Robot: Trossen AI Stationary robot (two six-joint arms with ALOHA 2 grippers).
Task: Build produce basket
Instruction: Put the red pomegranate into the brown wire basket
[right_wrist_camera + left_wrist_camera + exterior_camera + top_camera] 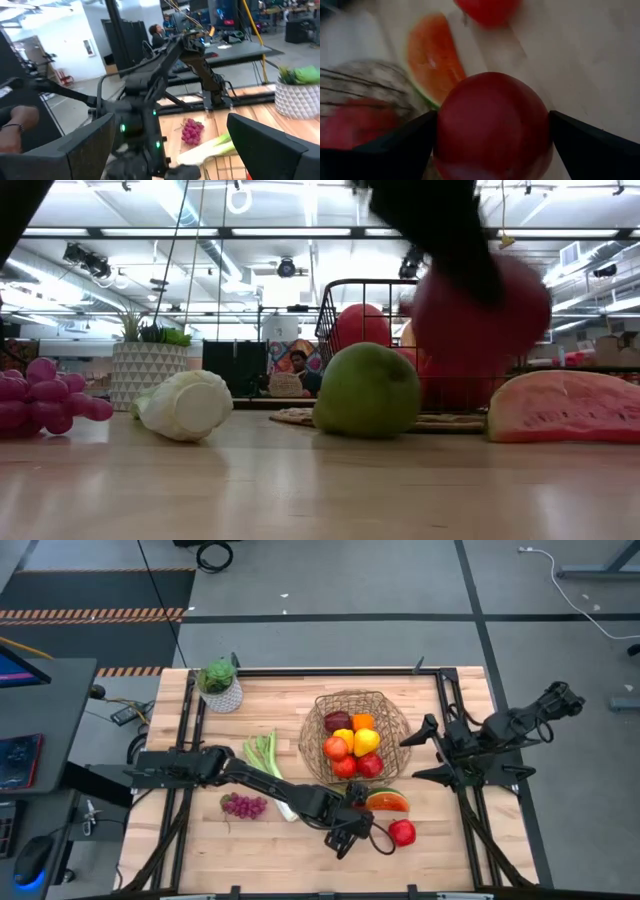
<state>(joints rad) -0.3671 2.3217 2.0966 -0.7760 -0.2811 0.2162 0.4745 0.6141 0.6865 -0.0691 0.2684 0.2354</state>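
Observation:
My left gripper (492,131) is shut on a red apple (492,125) near the table's front, just in front of the basket (355,710). In the low view this apple (480,308) shows blurred, above the table. The tan wire basket holds several fruits: red apples, an orange, a yellow pepper. A second red apple (402,832), a watermelon slice (387,802), purple grapes (243,805), a leek (268,762) and a green pear (367,390) lie on the table. My right gripper (175,150) waits open to the right of the basket. My left gripper (347,830) pinches the red apple between its two fingers, one finger (400,145) on each side of its widest part (445,125). The fingers come from above, slanting down. The apple is lifted clear of the table.
A small green plant in a white pot (220,685) stands at the far left corner. Bare wood lies along the near edge (250,850) and at the right side of the table. Black rails run along both sides. A person sits in the room beyond (297,362).

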